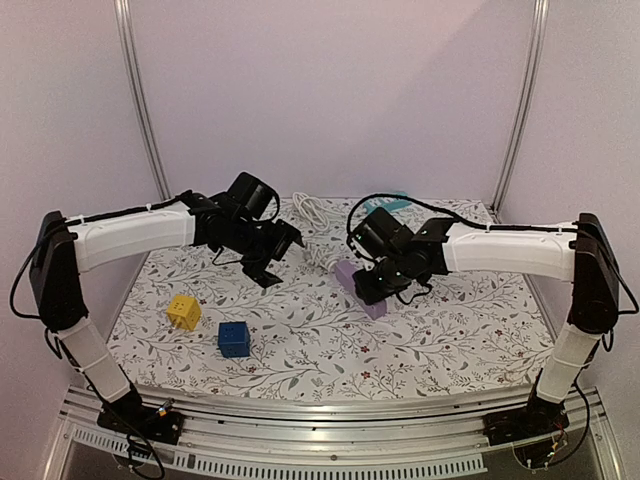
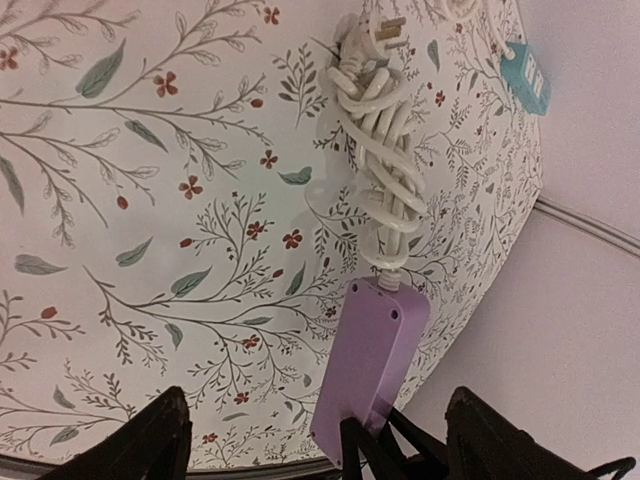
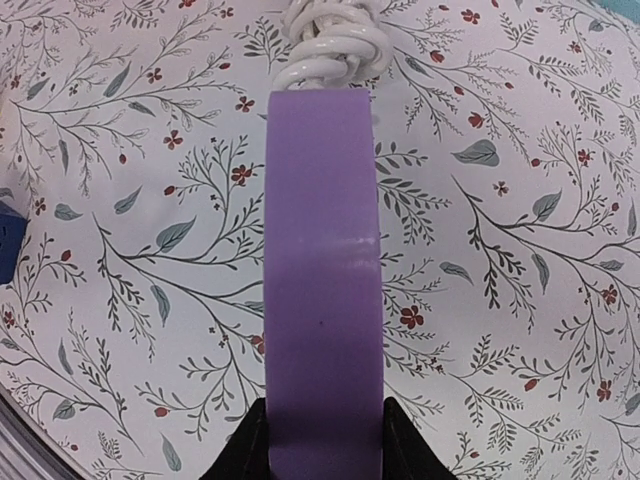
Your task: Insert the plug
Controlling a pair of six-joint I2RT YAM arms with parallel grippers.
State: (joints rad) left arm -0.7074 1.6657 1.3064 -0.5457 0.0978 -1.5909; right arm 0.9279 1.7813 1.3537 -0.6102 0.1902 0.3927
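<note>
At mid-table | right gripper (image 3: 325, 445) clamped on purple power strip (image 3: 322, 250) | left gripper (image 2: 320, 437) spread apart | white plug (image 2: 372, 40) on floral cloth (image 2: 150, 250)

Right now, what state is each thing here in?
left gripper, open, holding nothing.
right gripper, shut on the purple power strip.
purple power strip, clamped at one end.
white cord, bundled, lying on the table.
plug, loose, prongs bare, not inserted.
yellow cube, resting on the table.
blue cube, resting on the table.
</note>
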